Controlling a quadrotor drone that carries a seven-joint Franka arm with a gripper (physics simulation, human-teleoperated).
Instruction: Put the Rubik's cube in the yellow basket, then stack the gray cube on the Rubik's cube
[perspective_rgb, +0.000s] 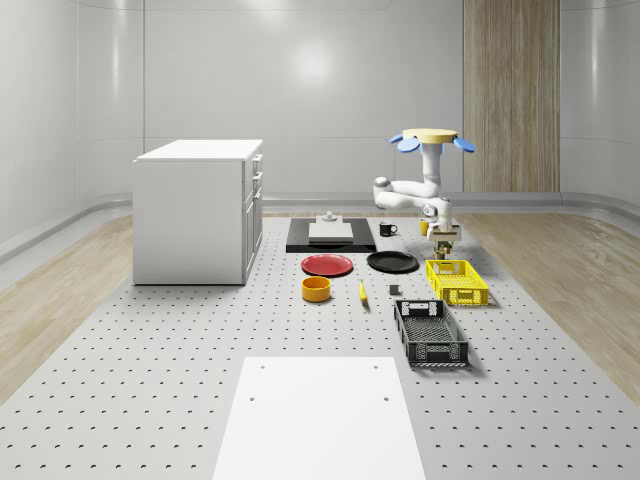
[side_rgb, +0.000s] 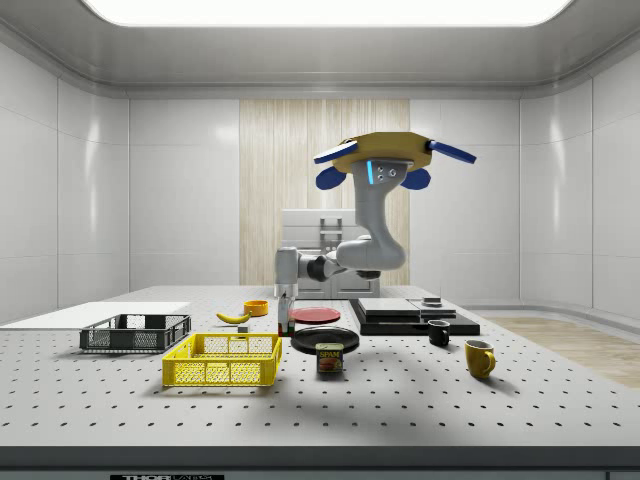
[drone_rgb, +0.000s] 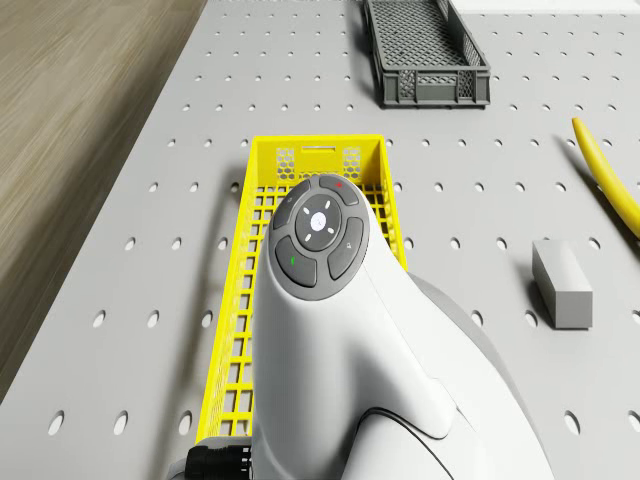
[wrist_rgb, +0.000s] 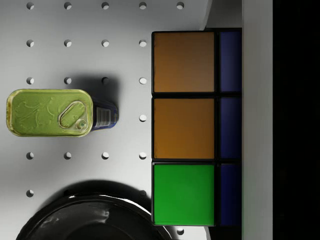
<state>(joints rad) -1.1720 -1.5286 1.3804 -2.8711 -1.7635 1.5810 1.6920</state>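
The Rubik's cube (wrist_rgb: 184, 127) shows orange, green and blue faces in the wrist view, pressed against a grey finger (wrist_rgb: 257, 120). My gripper (perspective_rgb: 444, 236) is shut on it and hangs over the table by the far end of the yellow basket (perspective_rgb: 457, 281), whose mesh rim (drone_rgb: 315, 147) lies under the arm in the drone view. The gray cube (drone_rgb: 560, 283) lies on the table beside the basket, also seen as the gray cube (perspective_rgb: 395, 291) in the whole-scene view. The drone (perspective_rgb: 432, 138) hovers over the table's back right part, behind the basket.
A dark basket (perspective_rgb: 430, 332) sits in front of the yellow one. A banana (drone_rgb: 605, 180), orange bowl (perspective_rgb: 316, 289), red plate (perspective_rgb: 327, 264) and black plate (perspective_rgb: 392, 262) lie near the whole-scene view's middle. A tin can (wrist_rgb: 50, 112) stands near the black plate. A white cabinet (perspective_rgb: 198, 210) stands far left.
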